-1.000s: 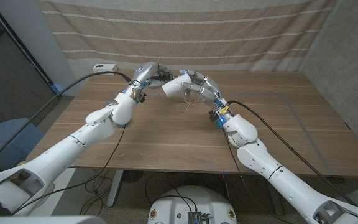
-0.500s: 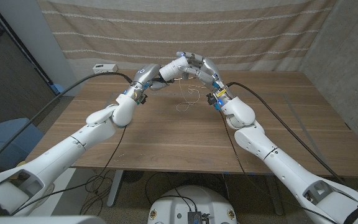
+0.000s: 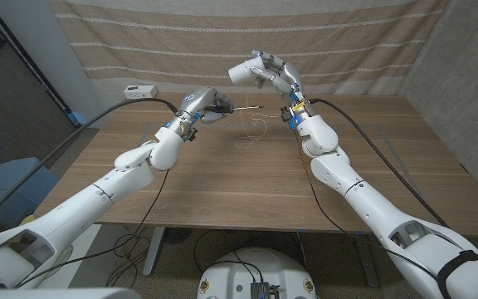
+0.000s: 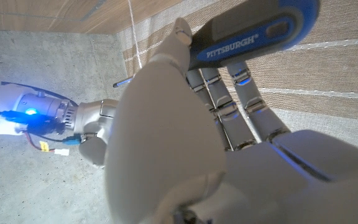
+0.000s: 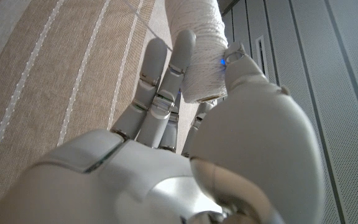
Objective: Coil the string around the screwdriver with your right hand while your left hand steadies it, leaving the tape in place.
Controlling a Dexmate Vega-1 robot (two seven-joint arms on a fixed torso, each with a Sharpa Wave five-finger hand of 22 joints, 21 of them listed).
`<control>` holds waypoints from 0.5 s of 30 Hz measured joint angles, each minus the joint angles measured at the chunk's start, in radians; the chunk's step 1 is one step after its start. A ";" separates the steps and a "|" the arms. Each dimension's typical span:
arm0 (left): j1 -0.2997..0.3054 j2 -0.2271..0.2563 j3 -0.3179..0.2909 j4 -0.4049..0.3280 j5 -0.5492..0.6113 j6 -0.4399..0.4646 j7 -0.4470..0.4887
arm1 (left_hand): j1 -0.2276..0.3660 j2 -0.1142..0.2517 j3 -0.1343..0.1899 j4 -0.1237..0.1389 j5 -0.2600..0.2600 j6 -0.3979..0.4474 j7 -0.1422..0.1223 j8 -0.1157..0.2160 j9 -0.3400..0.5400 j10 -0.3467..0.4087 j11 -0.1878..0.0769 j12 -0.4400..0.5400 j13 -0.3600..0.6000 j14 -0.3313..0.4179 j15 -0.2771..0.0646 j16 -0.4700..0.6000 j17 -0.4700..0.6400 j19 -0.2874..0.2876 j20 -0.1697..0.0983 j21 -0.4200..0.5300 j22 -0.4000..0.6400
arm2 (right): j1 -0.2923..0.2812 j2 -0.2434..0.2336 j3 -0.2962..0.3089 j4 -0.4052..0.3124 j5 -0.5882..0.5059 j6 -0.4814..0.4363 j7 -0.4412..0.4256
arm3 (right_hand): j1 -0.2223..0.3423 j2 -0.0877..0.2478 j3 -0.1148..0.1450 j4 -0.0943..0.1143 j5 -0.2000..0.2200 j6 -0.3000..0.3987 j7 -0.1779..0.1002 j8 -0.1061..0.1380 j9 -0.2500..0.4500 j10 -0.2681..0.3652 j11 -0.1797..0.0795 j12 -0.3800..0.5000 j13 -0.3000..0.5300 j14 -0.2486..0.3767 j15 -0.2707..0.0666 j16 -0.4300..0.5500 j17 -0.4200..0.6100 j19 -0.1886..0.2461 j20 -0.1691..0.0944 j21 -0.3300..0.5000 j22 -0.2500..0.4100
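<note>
My left hand grips a screwdriver by its blue and dark grey handle, above the table's far middle. The thin shaft points toward my right side. White string hangs in loose loops from the shaft, and its end touches the wood. My right hand is raised higher, above the far edge, and holds a white spool of string that points toward my left. In the right wrist view the spool sits between thumb and fingers.
A small white device lies at the table's far left corner. A striped beige curtain hangs behind the table. A blue seat stands off the left side. My right forearm shows in the left wrist view.
My right hand has lifted the spool up and away from my left hand, from beside the screwdriver to high above the far edge. The left hand has barely moved.
</note>
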State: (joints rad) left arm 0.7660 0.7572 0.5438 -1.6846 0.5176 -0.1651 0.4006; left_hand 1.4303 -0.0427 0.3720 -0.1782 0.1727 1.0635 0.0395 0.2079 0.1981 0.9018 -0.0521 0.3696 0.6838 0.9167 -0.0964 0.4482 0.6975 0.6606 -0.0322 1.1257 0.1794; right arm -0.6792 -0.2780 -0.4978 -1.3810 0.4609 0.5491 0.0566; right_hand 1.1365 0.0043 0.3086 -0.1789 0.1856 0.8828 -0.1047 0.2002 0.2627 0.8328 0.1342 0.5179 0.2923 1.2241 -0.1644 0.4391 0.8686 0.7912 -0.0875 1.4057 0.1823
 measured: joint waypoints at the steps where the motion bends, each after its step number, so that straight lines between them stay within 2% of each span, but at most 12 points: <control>1: 0.002 0.001 -0.001 -0.003 0.000 0.002 -0.001 | 0.000 0.000 0.000 0.000 0.000 0.000 0.000 0.000 0.000 0.000 0.000 0.000 0.000 0.000 0.000 0.000 0.000 0.000 0.000 0.000 0.000 | 0.004 0.006 0.003 0.010 0.000 -0.001 -0.005 | 0.000 0.000 0.000 0.000 0.000 0.000 0.000 0.000 0.000 0.000 0.000 0.000 0.000 0.000 0.000 0.000 0.000 0.000 0.000 0.000 -0.001; 5: 0.005 0.001 -0.003 -0.010 0.002 0.007 -0.002 | 0.000 0.000 0.000 0.000 -0.001 0.002 -0.001 -0.001 0.000 0.000 0.000 0.000 0.000 0.000 0.000 0.000 0.000 0.000 0.000 -0.001 0.000 | 0.019 0.037 0.018 0.063 0.006 -0.004 -0.065 | 0.000 0.000 0.000 0.000 0.000 0.002 -0.002 0.000 -0.003 0.000 0.000 0.000 0.000 0.000 0.000 0.000 0.000 0.000 0.000 0.000 -0.001; 10: 0.007 0.001 -0.003 -0.013 0.003 0.012 -0.003 | 0.000 0.000 0.000 0.000 0.000 0.002 -0.002 -0.003 0.000 0.000 0.000 0.000 0.000 0.000 0.000 0.001 0.000 0.000 0.000 0.004 0.000 | 0.030 0.067 0.033 0.109 0.007 -0.004 -0.090 | 0.000 0.000 0.000 0.000 0.000 0.004 -0.004 0.000 -0.003 0.000 0.000 0.000 0.000 0.000 0.000 0.000 -0.001 0.000 0.000 0.004 -0.001; 11: 0.010 0.001 -0.005 -0.017 0.003 0.013 -0.003 | 0.000 0.000 0.000 0.000 0.001 0.002 -0.002 -0.003 0.000 0.000 0.000 -0.002 0.000 0.000 0.000 0.001 0.000 0.000 0.000 0.004 0.000 | 0.031 0.072 0.036 0.117 0.007 -0.005 -0.145 | 0.000 0.000 0.000 0.000 0.000 0.004 -0.004 0.000 -0.003 0.000 0.000 0.000 0.000 0.000 0.000 -0.001 -0.002 0.000 0.000 0.004 -0.001; 15: 0.011 0.001 -0.006 -0.019 0.003 0.015 -0.004 | 0.000 0.000 0.000 0.000 0.002 0.002 -0.002 -0.004 0.000 0.000 0.000 -0.004 0.000 0.000 0.000 0.001 0.000 0.000 0.000 0.004 0.000 | 0.037 0.088 0.046 0.149 0.007 -0.011 -0.192 | 0.000 0.000 0.000 0.000 0.000 0.004 -0.004 0.000 -0.003 0.000 0.000 0.000 0.000 0.000 0.000 -0.007 -0.003 0.000 0.000 0.004 -0.001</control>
State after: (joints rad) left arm 0.7770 0.7584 0.5378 -1.7036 0.5211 -0.1501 0.3970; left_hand 1.4303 -0.0427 0.3720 -0.1782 0.1744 1.0652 0.0379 0.2041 0.1981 0.9018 -0.0520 0.3659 0.6837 0.9167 -0.0965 0.4492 0.6974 0.6606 -0.0322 1.1298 0.1794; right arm -0.6423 -0.1897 -0.4516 -1.2322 0.4675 0.5384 -0.1358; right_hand 1.1365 0.0043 0.3086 -0.1789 0.1853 0.8867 -0.1087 0.2002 0.2593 0.8328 0.1342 0.5179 0.2923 1.2241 -0.1645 0.4321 0.8658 0.7912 -0.0875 1.4094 0.1811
